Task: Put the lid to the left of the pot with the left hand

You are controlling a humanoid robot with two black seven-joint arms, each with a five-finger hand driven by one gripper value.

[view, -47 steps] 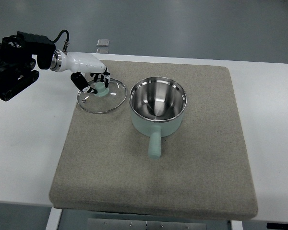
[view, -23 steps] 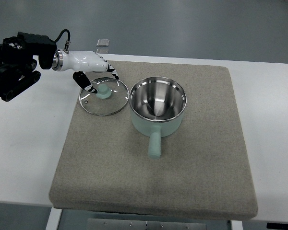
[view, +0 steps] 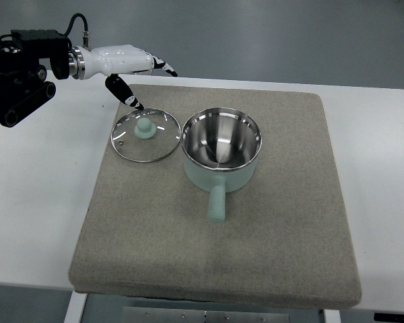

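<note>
A glass lid with a mint-green knob lies flat on the grey mat, just left of the pot. The pot is mint green with a shiny steel inside, and its handle points toward the near edge. My left hand hovers above and behind the lid, white with black fingertips. Its fingers are spread and hold nothing. It is apart from the lid. The right arm does not show.
The mat covers the middle of a white table. My left arm's black forearm reaches in over the table's far left corner. Beyond the table's far edge is grey floor.
My left hand let go of the lid's knob, opened its fingers and rose back away from the lid. The lid settled flat beside the pot and stays there.
</note>
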